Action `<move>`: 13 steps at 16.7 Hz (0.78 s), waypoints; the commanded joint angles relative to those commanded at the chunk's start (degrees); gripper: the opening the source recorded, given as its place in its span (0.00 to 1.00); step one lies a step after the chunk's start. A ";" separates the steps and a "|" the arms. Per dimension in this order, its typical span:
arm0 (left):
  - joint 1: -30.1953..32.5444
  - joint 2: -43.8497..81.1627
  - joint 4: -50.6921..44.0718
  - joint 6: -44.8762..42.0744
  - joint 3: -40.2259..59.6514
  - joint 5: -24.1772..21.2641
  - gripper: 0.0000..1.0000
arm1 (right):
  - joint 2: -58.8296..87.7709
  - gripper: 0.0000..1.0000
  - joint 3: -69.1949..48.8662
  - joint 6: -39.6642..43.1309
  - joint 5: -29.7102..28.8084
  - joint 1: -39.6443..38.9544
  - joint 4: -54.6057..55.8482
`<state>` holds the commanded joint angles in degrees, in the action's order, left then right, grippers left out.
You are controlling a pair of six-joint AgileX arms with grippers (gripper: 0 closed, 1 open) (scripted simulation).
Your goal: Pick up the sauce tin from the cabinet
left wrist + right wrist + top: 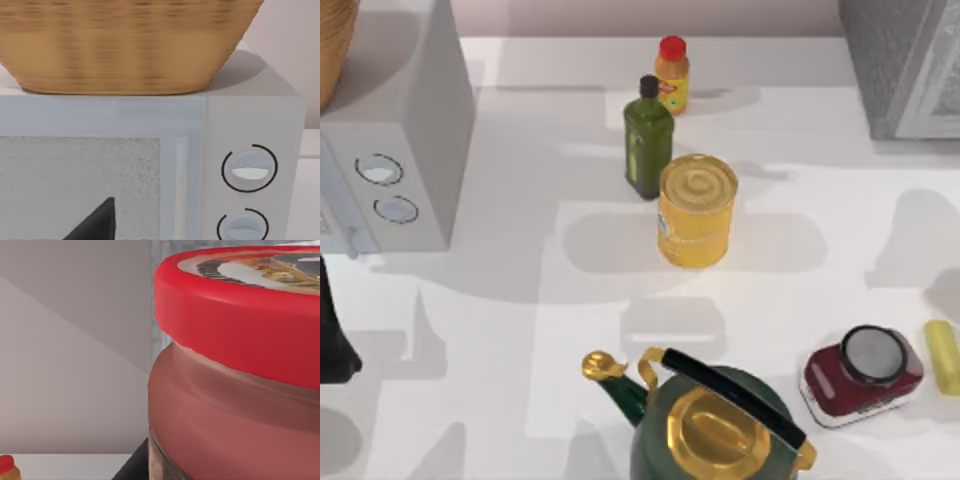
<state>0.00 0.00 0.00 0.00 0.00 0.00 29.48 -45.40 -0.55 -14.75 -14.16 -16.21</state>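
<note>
The small cylindrical sauce tin [235, 370], with its thick red rim, silvery pictured top and reddish label, is sitting right up against the right wrist camera, so it is lying immediately in front of the right arm's pincer. A dark sliver [135, 465] is showing at the tin's base beside the label; whether it is a finger is not clear, and I cannot tell whether this pincer is open, closed or gripping the tin. Behind the tin a strip of the large grey speckled cabinet [159, 300] is rising against the plain wall.

In the top view the cabinet [895, 60] is standing at the far right corner of the white tabletop [500, 350], its lighter framed door panel facing forward.

The left arm is resting at the left edge of the tabletop, its wrist camera facing the white box-shaped appliance with two round dials [250, 170], which is carrying a woven wicker basket [125, 45] on its roof. A dark pointed finger [97, 225] is showing low in that view; I cannot tell the state of the left pincer either.

Mid-tabletop, a big plain yellow can [696, 210] is standing just beside a dark green oil bottle [648, 140], with a small orange red-capped bottle [671, 75] behind them. Nearer the front, a green and gold kettle [715, 425] and a dark red jar with grey lid [860, 375], standing upright, are sitting apart.
</note>
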 joint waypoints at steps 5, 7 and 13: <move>0.00 0.00 0.00 0.00 0.00 0.00 1.00 | -16.07 0.00 24.77 0.29 8.08 7.64 8.78; 0.00 0.00 0.00 0.00 0.00 0.00 1.00 | -21.41 0.00 33.00 0.38 10.77 10.17 11.70; 0.00 0.00 0.00 0.00 0.00 0.00 1.00 | -29.46 0.00 45.37 0.55 14.74 14.14 16.19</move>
<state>0.00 0.00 0.00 0.00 0.00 0.00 0.02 -0.03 0.00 -0.01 -0.01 -0.01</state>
